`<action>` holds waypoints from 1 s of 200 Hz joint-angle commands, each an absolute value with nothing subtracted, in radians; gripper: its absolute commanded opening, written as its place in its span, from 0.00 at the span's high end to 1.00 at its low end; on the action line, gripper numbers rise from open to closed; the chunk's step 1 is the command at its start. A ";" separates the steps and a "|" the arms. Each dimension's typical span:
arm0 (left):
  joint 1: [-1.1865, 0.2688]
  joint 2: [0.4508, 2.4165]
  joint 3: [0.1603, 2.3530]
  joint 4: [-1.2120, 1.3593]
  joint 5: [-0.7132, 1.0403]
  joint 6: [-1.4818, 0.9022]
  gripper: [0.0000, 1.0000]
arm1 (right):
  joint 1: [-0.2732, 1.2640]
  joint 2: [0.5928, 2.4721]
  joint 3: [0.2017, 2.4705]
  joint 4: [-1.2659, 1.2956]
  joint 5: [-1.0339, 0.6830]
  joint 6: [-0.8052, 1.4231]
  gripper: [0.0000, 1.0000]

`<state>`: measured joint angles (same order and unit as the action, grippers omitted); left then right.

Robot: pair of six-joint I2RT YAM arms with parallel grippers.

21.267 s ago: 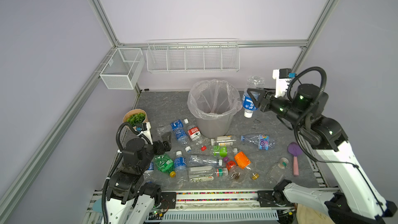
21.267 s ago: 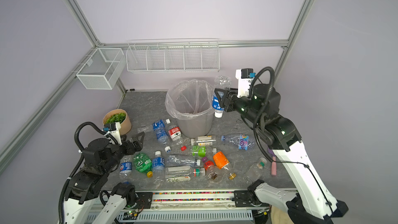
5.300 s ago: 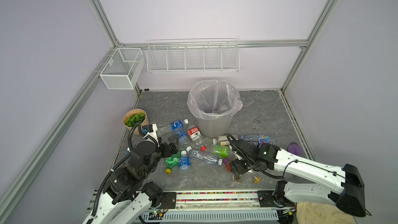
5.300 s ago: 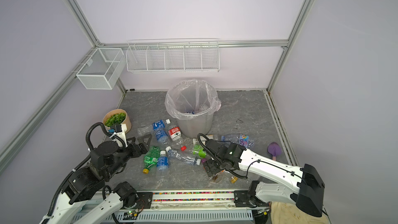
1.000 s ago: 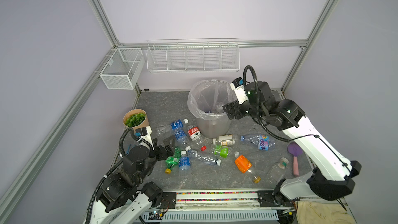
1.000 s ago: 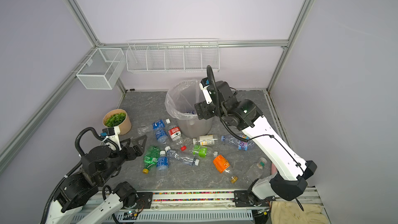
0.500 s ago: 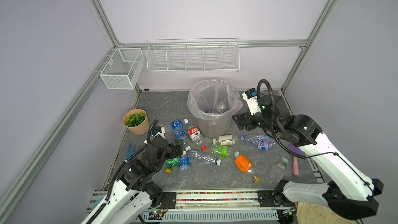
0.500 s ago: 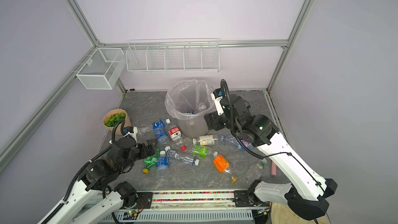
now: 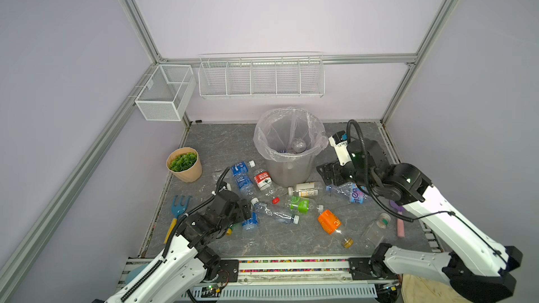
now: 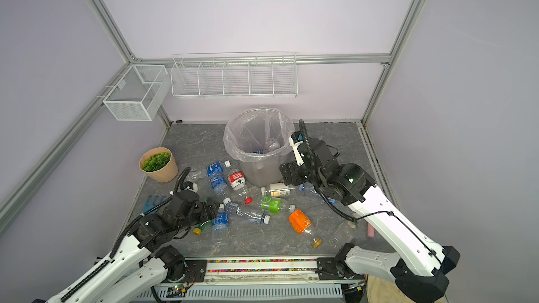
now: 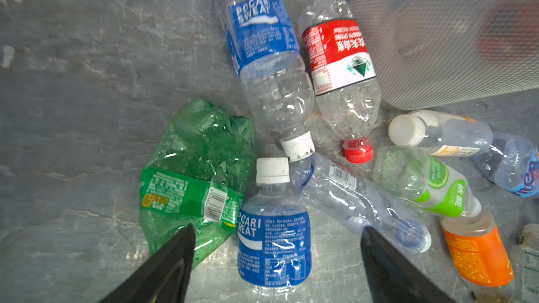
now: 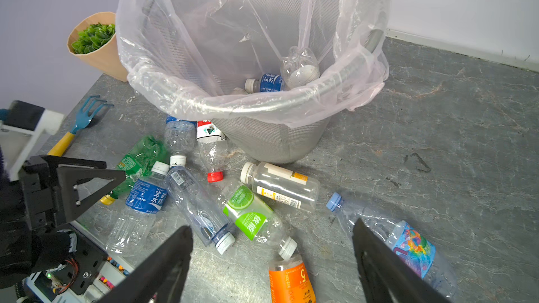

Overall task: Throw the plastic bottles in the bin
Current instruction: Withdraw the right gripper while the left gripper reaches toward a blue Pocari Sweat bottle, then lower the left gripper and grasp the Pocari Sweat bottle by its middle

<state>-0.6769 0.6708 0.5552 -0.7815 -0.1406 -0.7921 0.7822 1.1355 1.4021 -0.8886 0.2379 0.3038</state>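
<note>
A grey marbled tabletop (image 9: 221,141) sits between pale lilac walls and aluminium posts, with white wire baskets (image 9: 261,78) hanging on the far wall. The bin (image 9: 287,171) stands far centre with a few bottles inside. The plastic bottles (image 9: 300,204) litter the surface just near of it. The left gripper (image 11: 277,227) is spread wide astride a blue-labelled Pocari Sweat bottle (image 11: 274,246), seemingly not touching it. The right gripper (image 12: 271,224), wide and empty, hovers right of the bin.
</note>
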 commanded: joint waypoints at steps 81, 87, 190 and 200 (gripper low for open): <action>-0.686 0.680 0.464 -0.718 -0.070 -0.881 0.27 | 0.782 1.062 1.275 -0.838 0.213 0.366 0.12; -0.690 0.678 0.461 -0.717 -0.071 -0.886 0.27 | 0.782 1.062 1.273 -0.837 0.210 0.365 0.12; -0.821 0.741 0.446 -0.680 -0.122 -0.945 0.29 | 0.783 1.030 1.222 -0.832 0.208 0.386 0.12; -0.826 0.748 0.447 -0.680 -0.124 -0.946 0.29 | 0.782 1.025 1.220 -0.834 0.211 0.386 0.12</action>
<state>-0.8112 0.7364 0.4576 -0.6876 -0.0925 -0.9150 0.7822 1.0508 1.2339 -0.8474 0.2123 0.3691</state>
